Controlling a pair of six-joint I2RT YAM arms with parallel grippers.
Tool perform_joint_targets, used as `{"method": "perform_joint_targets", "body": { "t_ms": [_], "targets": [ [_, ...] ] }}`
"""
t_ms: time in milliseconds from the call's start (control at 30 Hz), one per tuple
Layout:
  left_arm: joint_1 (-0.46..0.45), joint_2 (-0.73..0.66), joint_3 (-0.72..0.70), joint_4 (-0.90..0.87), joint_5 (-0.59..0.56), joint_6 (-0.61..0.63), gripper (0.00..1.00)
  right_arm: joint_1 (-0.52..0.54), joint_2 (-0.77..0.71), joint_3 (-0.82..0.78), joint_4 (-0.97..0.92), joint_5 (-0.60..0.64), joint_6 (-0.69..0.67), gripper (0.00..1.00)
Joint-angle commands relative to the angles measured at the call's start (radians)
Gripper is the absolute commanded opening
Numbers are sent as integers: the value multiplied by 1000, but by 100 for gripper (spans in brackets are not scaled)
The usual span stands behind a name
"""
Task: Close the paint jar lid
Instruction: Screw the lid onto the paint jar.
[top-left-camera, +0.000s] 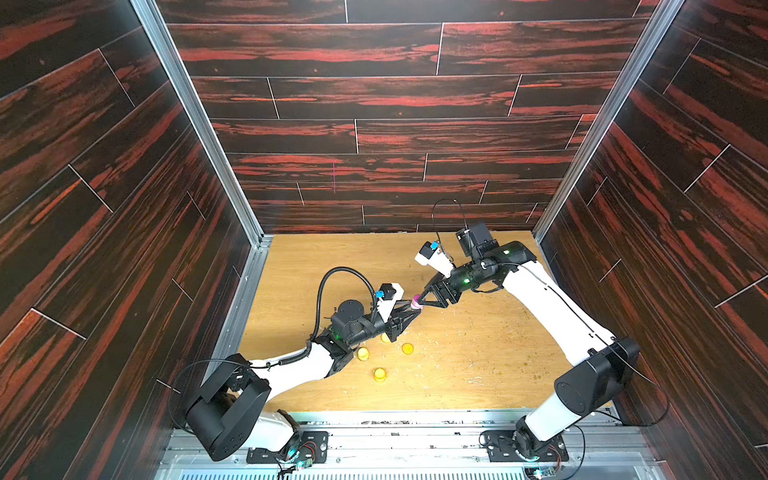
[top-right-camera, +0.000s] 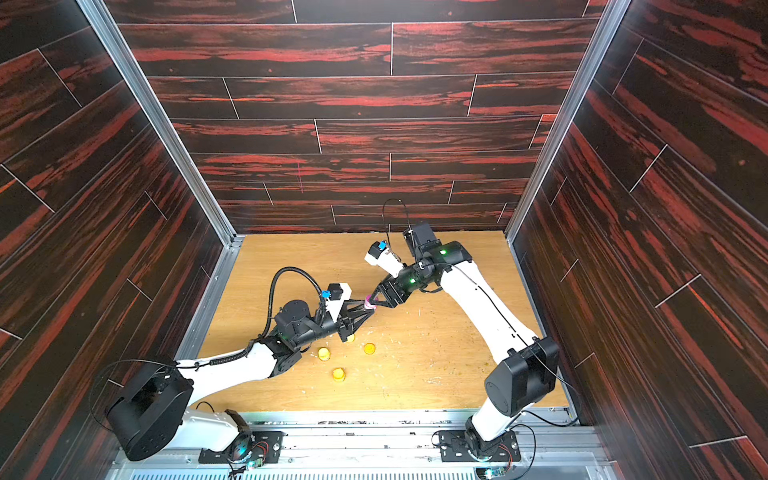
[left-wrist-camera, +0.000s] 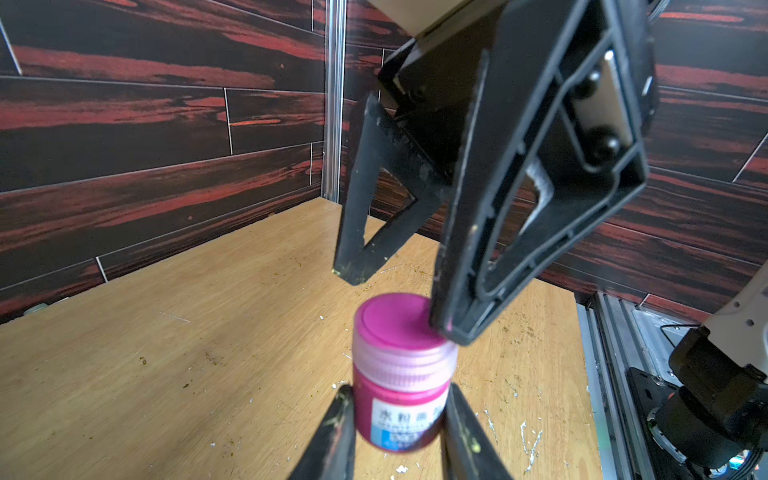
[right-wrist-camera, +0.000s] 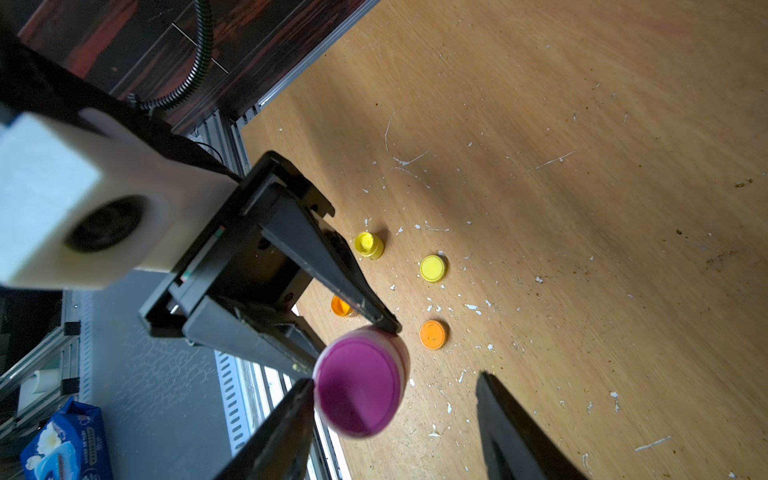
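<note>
While the left tool (left-wrist-camera: 399, 390) clamps the magenta paint jar (top-left-camera: 417, 305) by its body, lifted off the table (top-left-camera: 478, 353), the jar shows just below centre frame in both top views. Its lid (left-wrist-camera: 395, 324) sits on the mouth. The right tool (right-wrist-camera: 395, 380) straddles the lid, jaws parted, one finger (left-wrist-camera: 455, 291) touching its rim, the other apart.

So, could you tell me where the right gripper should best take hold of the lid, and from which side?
Probably by the lid's ribbed side wall, coming down from above along the jar's axis, one finger on each side. The left gripper clamps the jar body below, so only the lid end is free, and the flat top offers no purchase.
</note>
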Motion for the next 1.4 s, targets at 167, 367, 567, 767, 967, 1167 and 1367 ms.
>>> {"method": "perform_joint_targets", "body": {
  "t_ms": [167, 367, 567, 767, 967, 1167, 1367],
  "targets": [
    [4, 1, 40, 16, 14, 6, 16, 17, 25, -25, 20, -20, 18, 61],
    [5, 8, 45, 16, 16, 3, 16, 26, 26, -38, 38, -18, 32, 59],
    [4, 11, 51, 7, 14, 11, 16, 34, 25, -40, 41, -14, 38, 57],
    [6, 14, 55, 1, 13, 14, 16, 33, 26, -47, 53, -6, 55, 42],
    [6, 30, 73, 0, -7, 17, 16, 50, 36, -65, 86, 14, 116, 35],
    [1, 114, 119, 70, -182, 35, 17, 142, 105, -86, 255, 258, 486, 35],
    [-6, 215, 163, 194, -310, 28, 16, 224, 202, 4, 258, 446, 758, 42]
  ]
}}
